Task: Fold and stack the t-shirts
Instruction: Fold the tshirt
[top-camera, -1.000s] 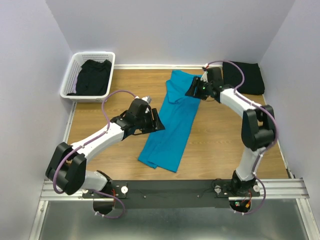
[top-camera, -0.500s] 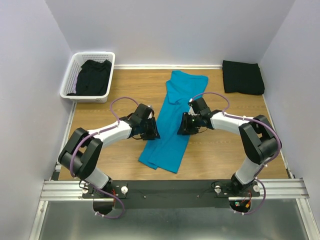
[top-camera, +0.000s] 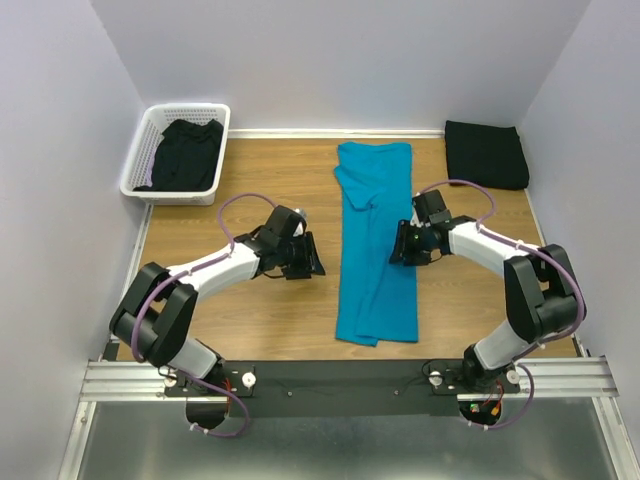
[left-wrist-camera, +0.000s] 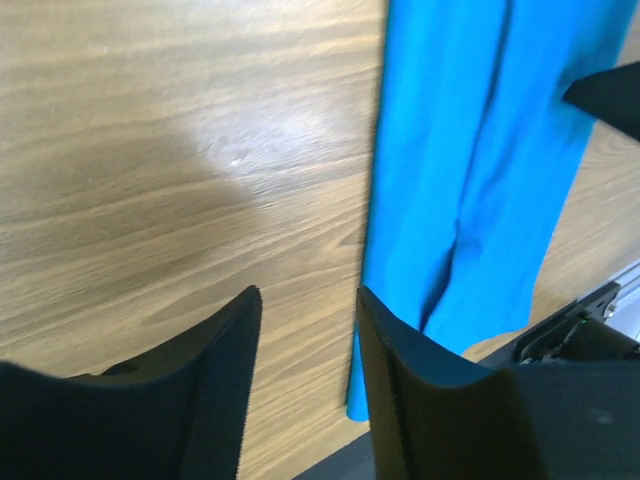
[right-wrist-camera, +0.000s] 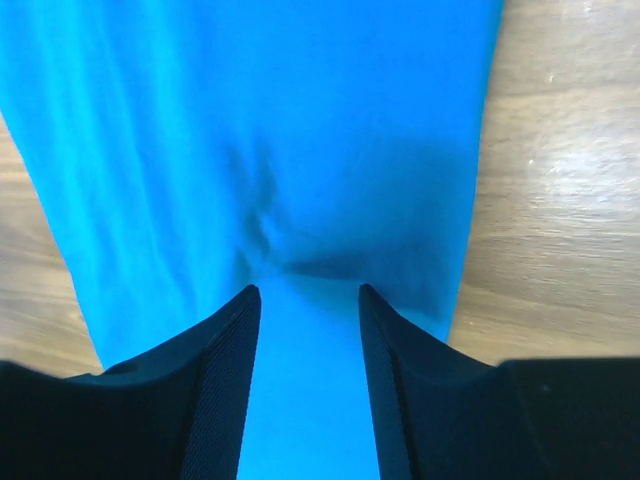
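The teal-blue t-shirt (top-camera: 372, 270) lies as a long narrow strip down the middle of the wooden table, collar end at the back. It also shows in the left wrist view (left-wrist-camera: 470, 150) and the right wrist view (right-wrist-camera: 300, 120). My left gripper (top-camera: 314, 262) is open over bare wood just left of the strip (left-wrist-camera: 305, 300). My right gripper (top-camera: 399, 248) is open at the strip's right edge, with teal fabric lying between its jaws (right-wrist-camera: 305, 295) and a small pucker ahead of them. A folded black t-shirt (top-camera: 486, 153) lies at the back right. Another black t-shirt (top-camera: 188, 152) sits in the basket.
The white lattice basket (top-camera: 140, 170) stands at the back left corner. Walls close the table on the left, back and right. A metal rail (top-camera: 340, 378) with the arm bases runs along the near edge, close to the shirt's bottom hem.
The teal shirt has swung from a slant to a straight strip, its lower end shifting right. My right gripper moved right with it. My left gripper now sits off the shirt, over bare wood.
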